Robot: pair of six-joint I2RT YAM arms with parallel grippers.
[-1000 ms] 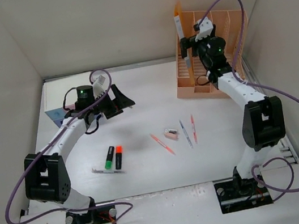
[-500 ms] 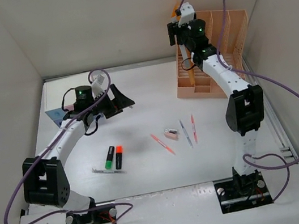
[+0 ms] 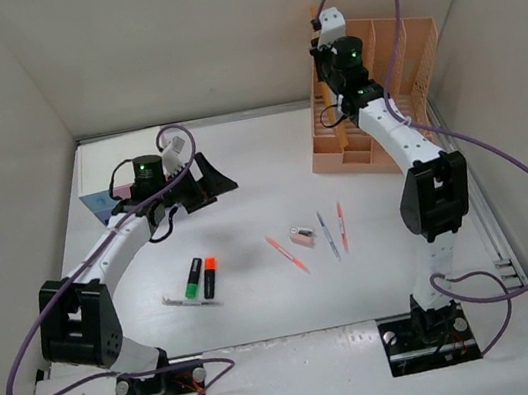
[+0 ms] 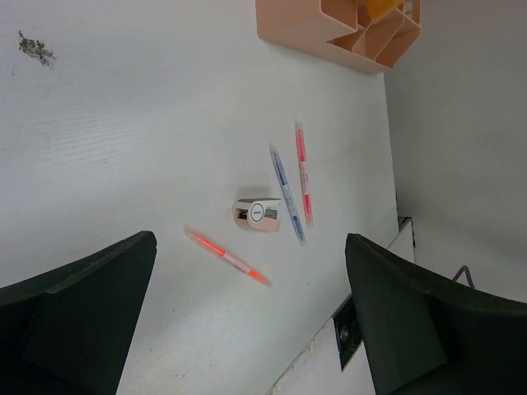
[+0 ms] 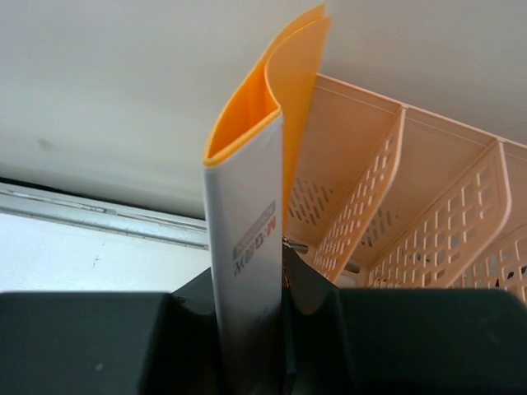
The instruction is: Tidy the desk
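The desk [image 3: 238, 161] is a white tabletop between white walls. At its far right stands a peach file rack [image 3: 392, 54]. My right gripper [image 5: 251, 304] is shut on a thin book with a white spine and orange cover [image 5: 247, 214], held upright at the rack's [image 5: 428, 189] left end. In the top view this gripper [image 3: 324, 58] is high at that left end. My left gripper [image 3: 212, 178] hangs open over the desk's left half, nothing between its fingers [image 4: 251, 239].
Mid-desk lie an orange pen [image 3: 287, 253], a pink sharpener-like item [image 3: 301, 236], a blue pen [image 3: 327, 236] and a red pen [image 3: 342, 226]. Left of them lie a green highlighter [image 3: 193, 277], an orange highlighter [image 3: 209, 277] and a white pen [image 3: 190, 300]. A white box with a blue side stands far left.
My right arm shifted a little at the rack's left end and its jaws closed on the book. The left arm has hardly moved and stays open.
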